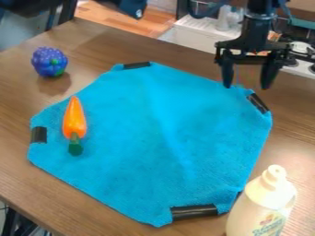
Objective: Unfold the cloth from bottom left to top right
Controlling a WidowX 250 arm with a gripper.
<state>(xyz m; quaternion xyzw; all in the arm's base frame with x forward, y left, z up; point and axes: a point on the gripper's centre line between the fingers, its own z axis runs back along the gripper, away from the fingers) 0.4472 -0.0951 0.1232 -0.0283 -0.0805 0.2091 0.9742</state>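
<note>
At upper right, gripper [248, 80] is hanging, jaws spread wide, blue cloth [144, 147] stretching from just below toward lower left.

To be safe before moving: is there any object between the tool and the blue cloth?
Nothing visible stands between the tool and the blue cloth near its upper-right edge. The toy carrot lies on the cloth's left part, away from the tool.
</note>
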